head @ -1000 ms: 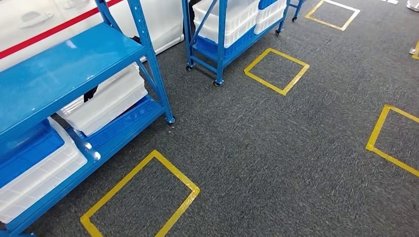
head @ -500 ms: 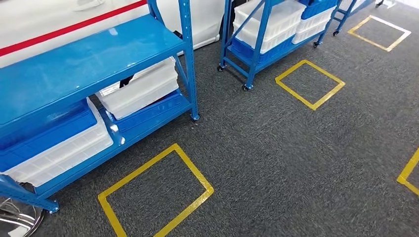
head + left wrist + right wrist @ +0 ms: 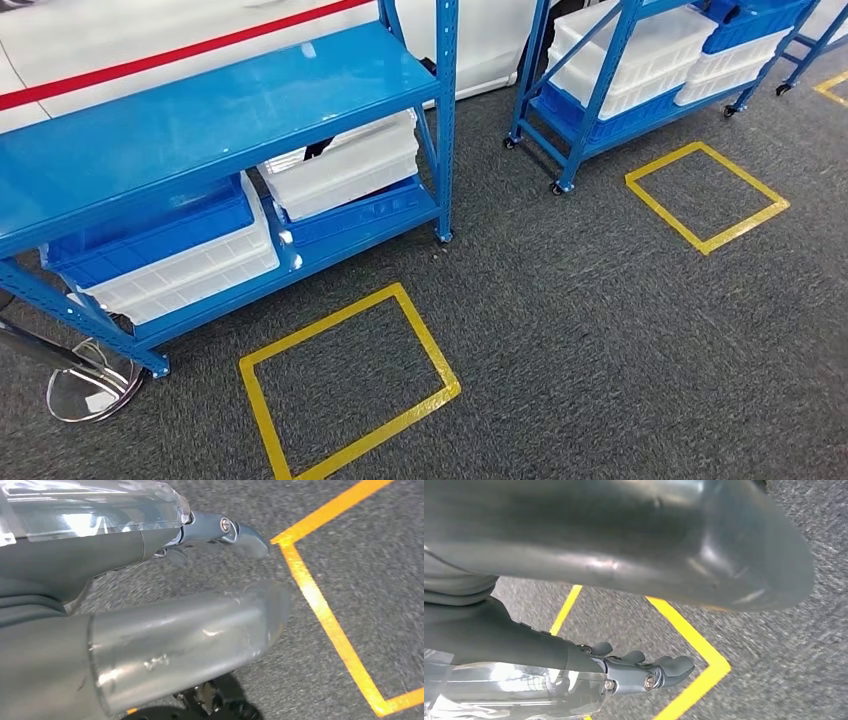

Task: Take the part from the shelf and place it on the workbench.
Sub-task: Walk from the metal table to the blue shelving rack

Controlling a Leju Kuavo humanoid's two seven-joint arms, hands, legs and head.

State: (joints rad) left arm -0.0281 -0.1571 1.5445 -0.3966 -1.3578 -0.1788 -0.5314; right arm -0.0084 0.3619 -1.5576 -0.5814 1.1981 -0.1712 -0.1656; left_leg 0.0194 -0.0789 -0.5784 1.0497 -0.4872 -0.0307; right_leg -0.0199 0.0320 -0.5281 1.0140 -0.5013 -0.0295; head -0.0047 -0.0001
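a: what is closest?
b: the left hand [image 3: 220,540] hangs over the grey carpet [image 3: 620,330]; its fingers [image 3: 245,537] are a little curled and stick out with space between them and the thumb; they hold nothing; the right hand [image 3: 639,672] hangs the same way, its fingers [image 3: 674,667] a little curled and apart from the thumb, with nothing in them; yellow tape lines lie on the carpet under both hands.
a: and a bit further out?
b: a yellow tape square [image 3: 345,385] on the carpet; just past it stands the blue shelf [image 3: 200,120]; a shiny round metal base [image 3: 90,385] sits by the shelf's left leg.
a: what is on the shelf?
b: the top board looks bare; on the lower board there is a white bin with a blue bin [image 3: 150,235] on top, and beside it a white bin [image 3: 345,165]; i cannot see the part, so i cannot tell where it is.
a: and far away?
b: a second yellow square [image 3: 705,195]; behind it a blue cart on wheels [image 3: 640,70] full of white and blue bins; a white wall with a red stripe [image 3: 130,65] runs behind the shelf.
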